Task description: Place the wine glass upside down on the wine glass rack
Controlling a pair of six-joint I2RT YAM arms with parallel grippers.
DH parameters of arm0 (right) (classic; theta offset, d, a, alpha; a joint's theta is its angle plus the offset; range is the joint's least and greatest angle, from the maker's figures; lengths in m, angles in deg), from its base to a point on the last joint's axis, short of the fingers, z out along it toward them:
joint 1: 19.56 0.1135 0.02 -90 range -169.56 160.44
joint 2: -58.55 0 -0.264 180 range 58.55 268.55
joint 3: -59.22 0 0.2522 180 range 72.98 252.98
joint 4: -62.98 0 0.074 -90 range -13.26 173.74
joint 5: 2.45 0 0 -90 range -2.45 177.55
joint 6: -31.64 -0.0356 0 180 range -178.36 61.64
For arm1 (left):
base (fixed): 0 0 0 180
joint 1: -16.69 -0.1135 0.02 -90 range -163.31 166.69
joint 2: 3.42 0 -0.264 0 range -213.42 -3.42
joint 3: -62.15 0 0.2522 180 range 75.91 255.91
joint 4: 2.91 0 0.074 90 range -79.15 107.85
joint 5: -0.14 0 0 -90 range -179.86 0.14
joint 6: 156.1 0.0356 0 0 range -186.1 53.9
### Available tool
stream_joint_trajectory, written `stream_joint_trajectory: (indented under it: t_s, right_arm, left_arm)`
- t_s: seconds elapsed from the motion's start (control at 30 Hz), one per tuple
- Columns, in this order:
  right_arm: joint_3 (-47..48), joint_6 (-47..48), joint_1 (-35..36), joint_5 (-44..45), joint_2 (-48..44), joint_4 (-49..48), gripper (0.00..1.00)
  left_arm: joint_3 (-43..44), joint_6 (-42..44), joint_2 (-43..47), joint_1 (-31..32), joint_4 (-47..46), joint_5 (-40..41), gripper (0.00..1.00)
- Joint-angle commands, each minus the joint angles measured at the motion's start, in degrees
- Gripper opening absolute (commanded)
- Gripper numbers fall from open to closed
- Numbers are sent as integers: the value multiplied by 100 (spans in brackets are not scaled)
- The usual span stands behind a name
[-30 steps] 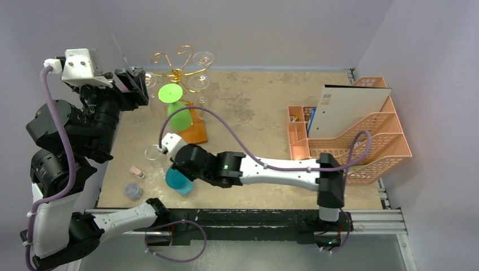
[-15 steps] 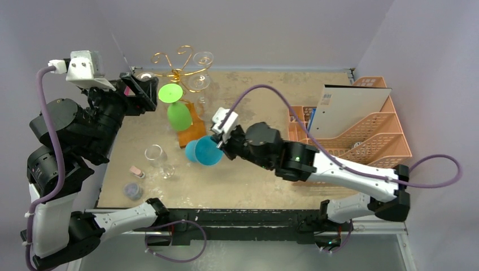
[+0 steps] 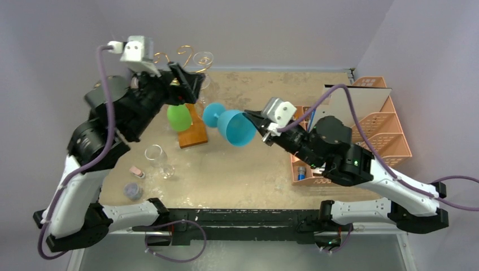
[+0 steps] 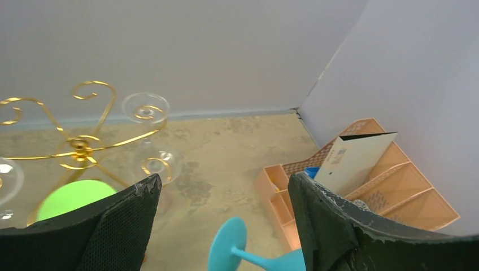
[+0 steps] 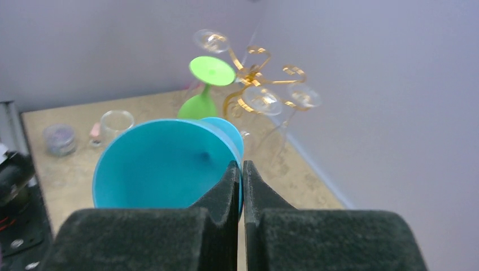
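A tan table (image 3: pixel 254 164) bears the wine glass rack (image 3: pixel 195 134), where a green glass (image 3: pixel 178 117) already hangs inverted. The blue wine glass (image 3: pixel 237 128) is held sideways in mid-air just right of the rack, not yet hung, its rim pinched by the right gripper (image 5: pixel 240 169). The left wrist view shows the left gripper (image 4: pixel 223 183) spread wide and empty.

Left arm raised, left end effector (image 3: pixel 191 84) gaping wide, right arm reaching forward, right end effector (image 3: pixel 252 118) pinched closed.
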Motion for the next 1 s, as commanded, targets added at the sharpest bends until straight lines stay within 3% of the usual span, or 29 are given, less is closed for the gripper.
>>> stream_joint_trajectory:
  t_s: [0.0,0.27,0.47,0.57,0.7,0.8,0.97]
  right_arm:
    - [61,1162,-16,765,-166,-1287,0]
    - [-353,2656,-145,1563,-278,-3293,0]
    - [-763,2885,-157,1535,-518,-4104,0]
    - [-1128,2822,-157,1287,-683,-4608,0]
    - [-1448,2638,-161,981,-853,-5088,0]
    - [-1493,2652,-163,943,-825,-5282,0]
    - [-1527,2787,-167,848,-636,-5742,0]
  left_arm:
    - [101,-1107,-513,-14,-485,-520,81]
    - [29,-2460,-967,-105,-1127,-820,81]
    - [240,-3760,-1340,-1044,-1374,-2769,82]
    - [241,-4429,-1605,-1524,-1867,-4036,75]
    - [-51,-5270,-1776,-1698,-2923,-5089,63]
    - [-127,-5586,-1860,-1711,-3295,-5487,59]
    - [-619,-5895,-1685,-1719,-3586,-5566,61]
